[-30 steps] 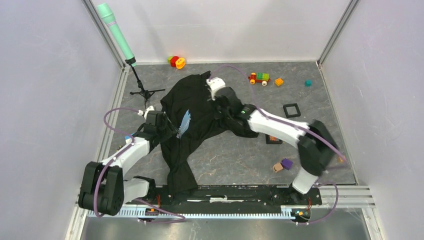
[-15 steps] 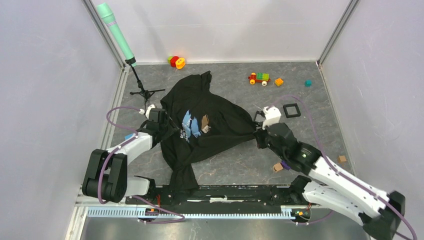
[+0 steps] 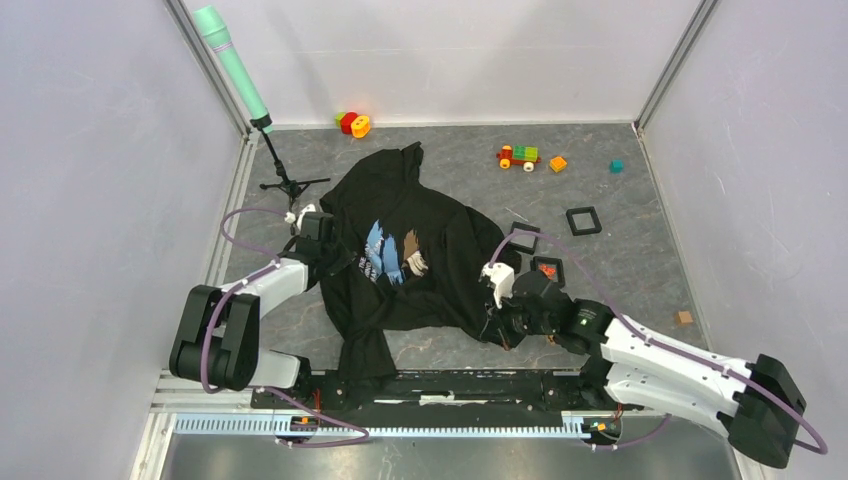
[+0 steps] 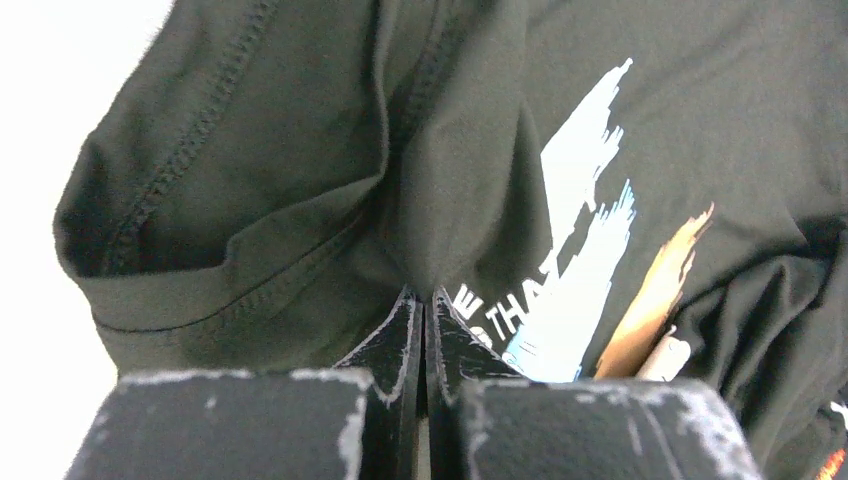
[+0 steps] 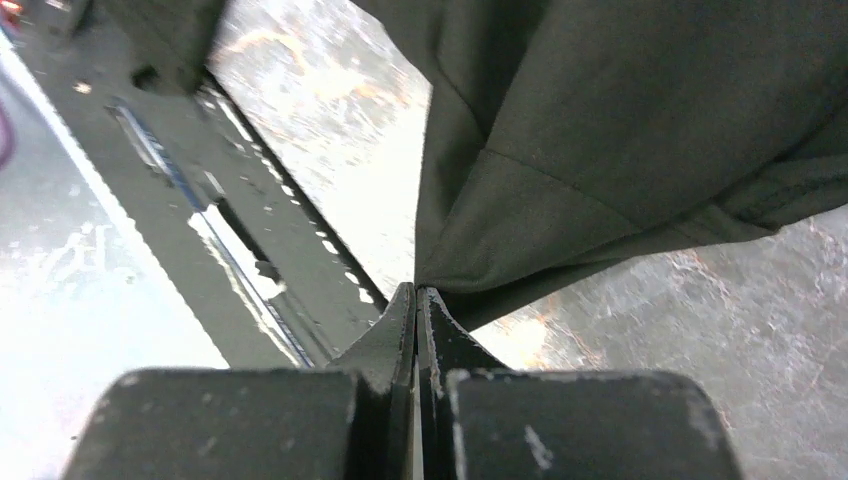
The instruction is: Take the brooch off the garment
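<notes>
Surface: grey marbled mat (image 3: 640, 250), closed in at 9, 12 and 3 o'clock by plain white wall panels (image 3: 450, 50) set between aluminium corner posts. A black mounting rail (image 3: 450, 385) runs along the 6 o'clock edge, where both arm bases are bolted.

Garment: large black T-shirt (image 3: 440, 215) of soft cloth, printed in light blue, white and brown with small white lettering. It lies crumpled from the centre toward 10 o'clock, with one end trailing down to the rail at 7 o'clock.

Pin: no brooch can be made out on the shirt.

Left gripper (image 4: 421, 300): at the shirt's 9 o'clock edge, jaws clenched on a pinched ridge of black cloth just beside the lettering.

Right gripper (image 5: 416, 292): at the shirt's 4 o'clock corner, jaws clamped on a fold of the hem, the cloth drawn to a peak at the tips.

Loose items:
- mint-green microphone (image 3: 232, 65) on a black tripod stand (image 3: 285, 185), 10 to 11 o'clock
- red, orange and green ring toys (image 3: 352, 123) against the wall at 12 o'clock
- coloured brick toy train (image 3: 518, 155) at 1 o'clock
- orange cube block (image 3: 557, 163) just beside the train
- teal cube (image 3: 617, 166) toward 2 o'clock
- black square frames (image 3: 571, 222) between centre and 3 o'clock
- small brown block (image 3: 683, 318) at 4 o'clock
</notes>
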{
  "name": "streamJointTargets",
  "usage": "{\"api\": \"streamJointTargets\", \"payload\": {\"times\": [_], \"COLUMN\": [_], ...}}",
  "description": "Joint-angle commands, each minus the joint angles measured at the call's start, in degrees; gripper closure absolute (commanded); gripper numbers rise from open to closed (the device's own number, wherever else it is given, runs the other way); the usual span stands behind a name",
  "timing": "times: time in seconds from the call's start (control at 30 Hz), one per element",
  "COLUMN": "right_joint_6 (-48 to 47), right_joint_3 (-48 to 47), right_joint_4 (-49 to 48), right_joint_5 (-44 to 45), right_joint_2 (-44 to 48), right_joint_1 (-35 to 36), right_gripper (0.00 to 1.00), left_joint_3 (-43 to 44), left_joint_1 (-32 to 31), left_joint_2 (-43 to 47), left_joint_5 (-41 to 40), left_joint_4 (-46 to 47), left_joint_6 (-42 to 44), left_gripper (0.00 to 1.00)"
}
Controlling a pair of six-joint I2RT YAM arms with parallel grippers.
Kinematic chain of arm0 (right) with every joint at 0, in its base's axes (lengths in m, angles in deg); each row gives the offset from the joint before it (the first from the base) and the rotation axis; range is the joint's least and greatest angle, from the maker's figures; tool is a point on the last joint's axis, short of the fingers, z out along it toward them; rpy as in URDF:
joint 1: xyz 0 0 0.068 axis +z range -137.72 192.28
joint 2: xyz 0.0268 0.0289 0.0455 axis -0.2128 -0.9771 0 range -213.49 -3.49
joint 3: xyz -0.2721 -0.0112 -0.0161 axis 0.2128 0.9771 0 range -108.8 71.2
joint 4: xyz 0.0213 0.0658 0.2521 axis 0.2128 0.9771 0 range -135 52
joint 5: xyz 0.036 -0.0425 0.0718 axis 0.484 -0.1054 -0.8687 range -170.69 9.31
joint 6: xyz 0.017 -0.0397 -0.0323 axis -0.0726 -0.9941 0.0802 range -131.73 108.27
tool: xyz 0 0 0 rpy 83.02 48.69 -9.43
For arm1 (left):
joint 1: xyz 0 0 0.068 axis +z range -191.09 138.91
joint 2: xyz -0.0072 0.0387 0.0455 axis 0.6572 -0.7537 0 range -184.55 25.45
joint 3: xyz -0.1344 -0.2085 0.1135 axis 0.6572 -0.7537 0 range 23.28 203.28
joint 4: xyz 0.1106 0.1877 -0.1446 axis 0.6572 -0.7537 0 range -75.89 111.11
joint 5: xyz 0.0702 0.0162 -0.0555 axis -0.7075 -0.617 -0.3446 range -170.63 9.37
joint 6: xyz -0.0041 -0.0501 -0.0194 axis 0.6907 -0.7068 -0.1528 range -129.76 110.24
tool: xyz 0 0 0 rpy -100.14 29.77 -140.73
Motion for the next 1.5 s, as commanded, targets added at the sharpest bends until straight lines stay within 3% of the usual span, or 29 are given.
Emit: {"api": "streamJointTargets", "payload": {"times": [0.0,0.07,0.2,0.27,0.47,0.5,0.53,0.57,0.6,0.67,0.77,0.9,1.0,1.13,1.2,1.3,1.47], "right_joint_6": [-2.2,-2.5,1.7,3.4,0.1,-1.7,-3.6,-4.1,-4.7,-6.1,-8.0,-13.2,-23.9,-27.0,-26.9,-25.2,-24.8], "right_joint_3": [0.4,-0.2,-2.3,-2.1,-5.3,-7.2,-9.0,-9.8,-10.2,-9.8,-10.0,-6.1,0.5,7.1,9.4,12.5,20.9], "right_joint_4": [-0.6,-0.7,2.4,0.7,-7.9,-7.2,-6.7,-6.5,-6.6,-9.0,-10.8,-18.1,-29.0,-36.9,-39.5,-42.6,-54.9], "right_joint_5": [1.2,6.1,26.8,31.4,23.8,22.8,22.3,22.5,22.8,23.0,30.2,42.1,47.8,55.7,54.9,51.6,38.0], "right_joint_2": [-4.0,-7.1,-9.8,-9.8,-15.2,-16.5,-17.2,-17.2,-16.5,-13.6,-7.8,-1.0,2.1,4.0,3.8,3.1,2.2], "right_joint_1": [0.2,0.3,-1.0,-3.1,-11.0,-11.1,-11.1,-11.3,-11.5,-13.0,-13.8,-13.7,-13.9,-16.8,-20.9,-28.3,-38.7], "right_gripper": [1.0,1.0,1.0,1.0,1.0,0.96,0.84,0.65,0.52,0.39,0.21,0.1,0.11,0.08,0.02,0.02,0.04], "left_joint_3": [1.7,2.3,4.8,6.6,18.5,19.1,18.9,18.4,18.0,17.9,13.2,6.4,-1.3,-12.2,-16.3,-21.0,-28.8], "left_joint_1": [0.3,0.8,4.3,5.3,5.7,5.2,4.7,4.6,4.5,4.5,1.6,1.2,1.2,0.9,0.9,0.9,1.0], "left_joint_2": [1.2,-0.3,-2.9,-4.7,-8.1,-6.4,-4.4,-2.4,-0.9,2.6,12.7,28.3,38.1,47.3,47.7,45.6,37.9], "left_joint_5": [-6.3,-7.6,-10.8,-11.8,-10.0,-10.0,-10.1,-9.1,-7.5,-2.8,-1.7,-6.2,-7.4,-4.5,-9.0,-12.7,-17.7], "left_joint_4": [-0.7,-0.9,-1.2,-0.4,-5.9,-6.3,-6.0,-5.6,-6.4,-11.2,-14.4,-13.1,-3.6,11.8,16.9,25.1,42.5], "left_joint_6": [-1.2,-2.8,-4.9,-5.6,-4.4,-3.8,-3.2,-2.3,-1.3,0.3,2.1,9.3,15.8,19.0,18.8,26.4,37.0], "left_gripper": [0.98,0.98,0.98,0.98,0.98,0.98,0.97,0.83,0.65,0.3,0.01,0.0,0.0,0.0,0.0,0.0,0.0]}}
